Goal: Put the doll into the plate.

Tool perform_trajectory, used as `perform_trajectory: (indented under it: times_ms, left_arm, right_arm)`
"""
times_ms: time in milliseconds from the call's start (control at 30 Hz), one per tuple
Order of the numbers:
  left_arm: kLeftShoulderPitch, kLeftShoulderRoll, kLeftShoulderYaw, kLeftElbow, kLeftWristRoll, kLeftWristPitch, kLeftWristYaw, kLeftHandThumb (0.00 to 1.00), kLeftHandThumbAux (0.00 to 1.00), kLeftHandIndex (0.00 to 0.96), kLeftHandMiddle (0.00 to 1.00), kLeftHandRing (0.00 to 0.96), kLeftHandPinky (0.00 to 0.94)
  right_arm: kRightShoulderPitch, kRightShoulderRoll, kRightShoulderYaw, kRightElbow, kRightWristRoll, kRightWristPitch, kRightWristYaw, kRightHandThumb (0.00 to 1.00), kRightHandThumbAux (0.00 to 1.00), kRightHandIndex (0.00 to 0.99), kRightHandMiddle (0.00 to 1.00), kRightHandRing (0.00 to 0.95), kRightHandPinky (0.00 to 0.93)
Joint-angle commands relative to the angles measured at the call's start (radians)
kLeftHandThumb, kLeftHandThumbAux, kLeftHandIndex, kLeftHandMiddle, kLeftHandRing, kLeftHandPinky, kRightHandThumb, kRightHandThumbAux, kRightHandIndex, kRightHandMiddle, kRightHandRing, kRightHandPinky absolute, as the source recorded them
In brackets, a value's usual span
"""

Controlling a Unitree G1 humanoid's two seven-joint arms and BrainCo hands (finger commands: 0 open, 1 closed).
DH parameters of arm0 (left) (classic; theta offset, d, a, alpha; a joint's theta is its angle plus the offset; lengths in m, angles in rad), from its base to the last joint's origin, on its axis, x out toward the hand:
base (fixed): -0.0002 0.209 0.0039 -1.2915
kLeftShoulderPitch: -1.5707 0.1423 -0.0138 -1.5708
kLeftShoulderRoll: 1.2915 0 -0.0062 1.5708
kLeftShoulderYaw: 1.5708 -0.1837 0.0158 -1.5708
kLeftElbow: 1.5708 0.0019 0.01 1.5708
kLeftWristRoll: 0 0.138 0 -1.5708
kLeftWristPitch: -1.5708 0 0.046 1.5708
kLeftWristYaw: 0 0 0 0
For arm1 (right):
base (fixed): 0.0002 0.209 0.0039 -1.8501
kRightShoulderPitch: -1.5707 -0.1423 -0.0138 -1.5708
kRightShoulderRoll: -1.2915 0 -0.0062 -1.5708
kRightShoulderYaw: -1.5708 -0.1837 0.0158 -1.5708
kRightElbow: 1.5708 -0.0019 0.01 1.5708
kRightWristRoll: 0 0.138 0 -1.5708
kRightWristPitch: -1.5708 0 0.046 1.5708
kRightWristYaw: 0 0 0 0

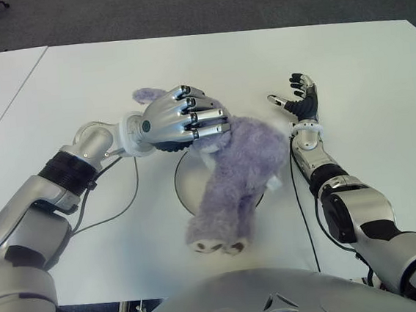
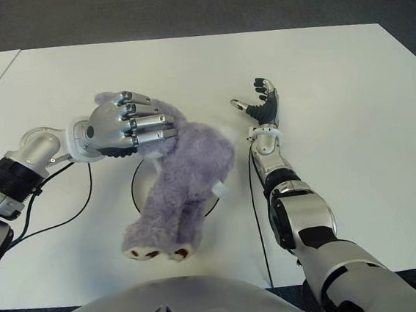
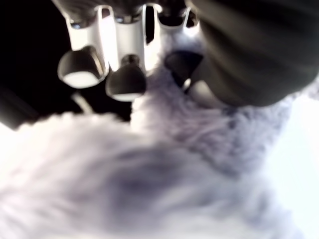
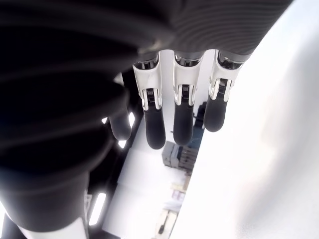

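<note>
Lilac doll (image 1: 236, 175), silver left hand (image 1: 182, 118), white table (image 1: 362, 75), black-palmed right hand (image 1: 302, 97)

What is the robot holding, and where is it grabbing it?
The left hand grips the purple doll by its head end, above the plate. The right hand is open and holds nothing.

doll (image 1: 235, 174) fuzzy lilac plush; left hand (image 1: 182, 118) glossy metal; table (image 1: 362, 67) smooth matt white.
</note>
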Motion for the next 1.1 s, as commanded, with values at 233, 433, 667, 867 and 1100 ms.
perform_trajectory:
  times_ms: [233,433,667,867,1100]
  left_arm:
    - [0.045,-0.04,-0.022,0.028,-0.015,-0.101,-0.037,0.847,0.671,0.399,0.524,0.829,0.843]
    - [0.086,-0.041,-0.021,0.01,-0.017,-0.105,-0.056,0.849,0.669,0.4,0.535,0.827,0.841]
    - [0.096,-0.049,-0.016,0.012,-0.014,-0.107,-0.055,0.85,0.669,0.401,0.541,0.821,0.838]
    - [0.092,-0.059,-0.01,0.02,-0.012,-0.104,-0.05,0.852,0.666,0.408,0.556,0.802,0.807]
    - [0.119,-0.05,0.002,-0.015,0.027,-0.044,-0.023,0.739,0.695,0.432,0.698,0.775,0.782]
  right_arm:
    - [0.278,0.102,0.021,0.158,-0.02,0.107,0.008,0.0,0.857,0.211,0.251,0.216,0.206]
    - [0.279,0.105,0.015,0.158,-0.013,0.103,0.014,0.0,0.873,0.206,0.241,0.206,0.203]
    - [0.281,0.105,0.018,0.157,-0.017,0.097,0.009,0.0,0.887,0.203,0.239,0.207,0.208]
    - [0.281,0.104,0.022,0.157,-0.021,0.097,0.004,0.0,0.893,0.207,0.238,0.205,0.201]
    - [0.282,0.101,0.028,0.157,-0.028,0.097,-0.002,0.0,0.893,0.216,0.248,0.216,0.216]
